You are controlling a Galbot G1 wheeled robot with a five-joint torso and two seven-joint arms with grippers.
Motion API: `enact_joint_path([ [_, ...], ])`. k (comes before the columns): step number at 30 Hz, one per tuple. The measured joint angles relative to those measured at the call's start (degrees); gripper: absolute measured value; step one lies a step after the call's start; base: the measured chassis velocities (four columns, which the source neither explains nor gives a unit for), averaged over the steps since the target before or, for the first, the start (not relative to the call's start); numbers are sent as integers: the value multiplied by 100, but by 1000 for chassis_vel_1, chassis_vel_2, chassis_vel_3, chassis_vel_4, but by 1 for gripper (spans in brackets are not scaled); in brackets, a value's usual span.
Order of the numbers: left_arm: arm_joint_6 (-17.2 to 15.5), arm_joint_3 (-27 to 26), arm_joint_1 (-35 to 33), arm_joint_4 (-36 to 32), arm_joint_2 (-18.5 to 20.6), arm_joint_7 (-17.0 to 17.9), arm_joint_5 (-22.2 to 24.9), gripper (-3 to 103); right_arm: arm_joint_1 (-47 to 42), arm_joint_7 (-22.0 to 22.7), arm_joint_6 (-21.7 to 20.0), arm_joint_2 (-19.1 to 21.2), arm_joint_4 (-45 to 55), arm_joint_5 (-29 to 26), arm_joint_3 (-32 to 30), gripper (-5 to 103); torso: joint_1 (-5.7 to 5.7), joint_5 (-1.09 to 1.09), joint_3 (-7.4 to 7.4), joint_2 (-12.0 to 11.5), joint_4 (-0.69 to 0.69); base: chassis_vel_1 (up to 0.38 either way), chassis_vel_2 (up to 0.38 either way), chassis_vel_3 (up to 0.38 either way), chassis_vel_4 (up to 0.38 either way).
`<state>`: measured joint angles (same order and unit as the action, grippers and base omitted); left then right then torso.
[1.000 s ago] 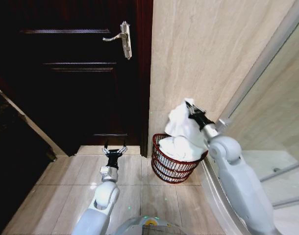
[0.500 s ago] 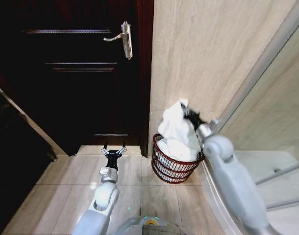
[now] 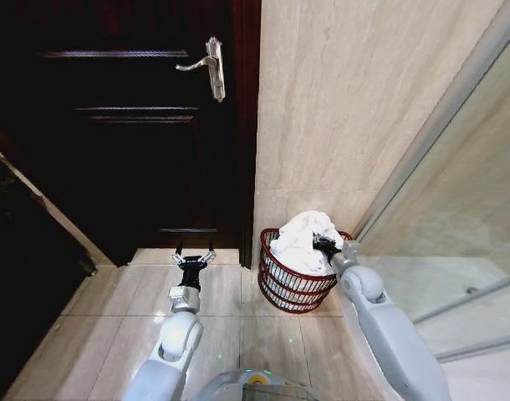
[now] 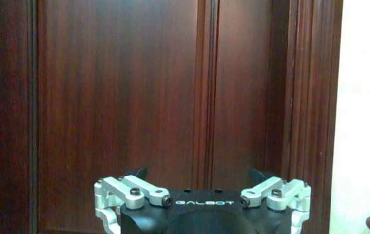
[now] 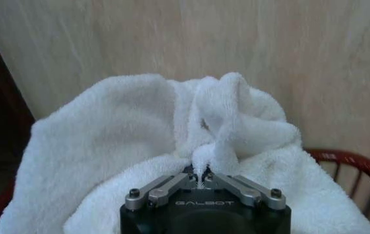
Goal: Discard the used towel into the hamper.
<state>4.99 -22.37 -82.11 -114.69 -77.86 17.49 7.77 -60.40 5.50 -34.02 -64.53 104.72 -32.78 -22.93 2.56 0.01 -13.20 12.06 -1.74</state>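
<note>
Against the beige stone wall (image 3: 339, 100), a crumpled white terry towel (image 3: 301, 242) sits heaped in the small round reddish-brown open-weave wire hamper (image 3: 293, 288), its bulk mounded above the red rim with nothing draped outside on the sides that show. The hamper stands on the pale tiled floor (image 3: 113, 322), just beside the corner where the wall meets the dark wooden door (image 3: 130, 125), with the sloping glass shower panel (image 3: 456, 192) on its other side.

The right end effector (image 3: 323, 244) is down at the hamper's mouth, over the rim nearest the shower, its fingers pinched narrow on a raised fold of the towel (image 5: 212, 141); the wrist camera shows that fold standing straight up from the jaws, with the rest of the cloth piled ahead and to both sides and the hamper rim (image 5: 350, 163) below. The towel thus lies directly under and in front of this end effector, so letting go would likely leave it inside.

The left end effector (image 3: 194, 258) hangs low over the floor facing the door (image 4: 171, 97), well apart from the hamper, fingers spread wide and empty.
</note>
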Motion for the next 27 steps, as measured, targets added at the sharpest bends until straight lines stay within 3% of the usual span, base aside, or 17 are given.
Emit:
enact_joint_path([
  [6, -13, 12, 23, -37, 19, 0, 46, 100, 35, 718, -549, 117, 629, -397, -186, 15, 0, 1, -1, 0, 0, 0, 0, 0, 0],
  [9, -14, 42, 62, -34, 50, 0, 66, 100, 57, 1113, -763, 289, 1327, -842, -546, 32, 0, -1, -1, 0, 1, 0, 0, 0, 0],
  [10, -14, 42, 62, -34, 50, 0, 66, 100, 57, 1113, -763, 289, 1327, -842, -546, 32, 0, -1, -1, 0, 1, 0, 0, 0, 0],
  [13, -19, 84, 95, -23, 54, 0, 89, 100, 41, 1230, -823, 519, 1797, -1062, -729, 48, 0, -2, -1, 0, 1, 0, 0, 0, 0],
  [18, -20, 102, 96, -25, 57, 0, 92, 100, -11, 1344, -824, 689, 1998, -1230, -757, 64, 0, -1, -1, 0, 1, 0, 0, 0, 0],
  [20, -20, 99, 83, -37, 50, 0, 92, 100, 15, 1330, -748, 738, 2061, -1222, -780, 75, 0, 0, -1, 0, 2, 0, 0, 0, 0],
  [21, -20, 99, 83, -37, 50, 0, 92, 100, 15, 1330, -748, 738, 2061, -1222, -780, 75, 0, 0, -1, 0, 2, 0, 0, 0, 0],
  [24, -16, 72, 45, -55, 26, -2, 73, 100, 347, 1126, -191, 768, 1715, -1026, -633, 91, 0, -1, -1, 0, 1, 0, 0, 0, 0],
  [27, -15, 42, 10, -67, 20, -2, 48, 100, 775, 957, 162, 697, 1236, -921, -439, 96, 0, 1, -1, 0, 1, 0, 0, 0, 0],
])
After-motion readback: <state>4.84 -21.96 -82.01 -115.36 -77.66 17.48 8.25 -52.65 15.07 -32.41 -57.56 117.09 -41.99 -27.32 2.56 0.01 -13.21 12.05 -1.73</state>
